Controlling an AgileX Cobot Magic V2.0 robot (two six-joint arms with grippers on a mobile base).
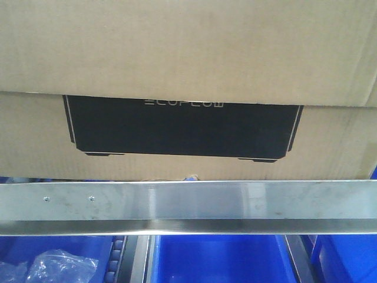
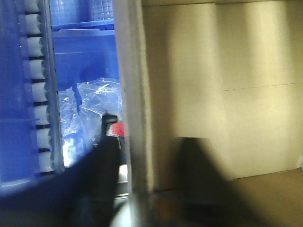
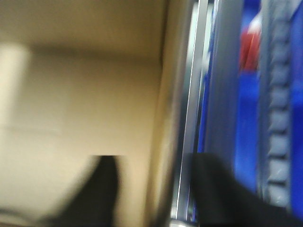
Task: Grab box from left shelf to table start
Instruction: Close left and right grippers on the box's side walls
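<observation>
The box (image 1: 188, 53) is brown cardboard with a black ECOFLOW panel (image 1: 182, 127), and it fills the front view above the left shelf's steel rail (image 1: 188, 200). Neither gripper shows in that view. In the left wrist view my left gripper (image 2: 149, 172) is open. One dark finger (image 2: 102, 161) lies on the blue-bin side of the rail (image 2: 135, 94), the other over the box face (image 2: 236, 94). My right gripper (image 3: 156, 194) is open too and blurred. It straddles the box (image 3: 80, 94) edge and the rail (image 3: 189, 118).
Blue plastic bins (image 1: 218, 259) sit under the rail, one holding a clear plastic bag (image 1: 59, 265). White rollers (image 2: 38, 94) run beside the left arm, and a grey roller track (image 3: 279, 118) beside the right. Something red (image 2: 118, 128) lies in a bin.
</observation>
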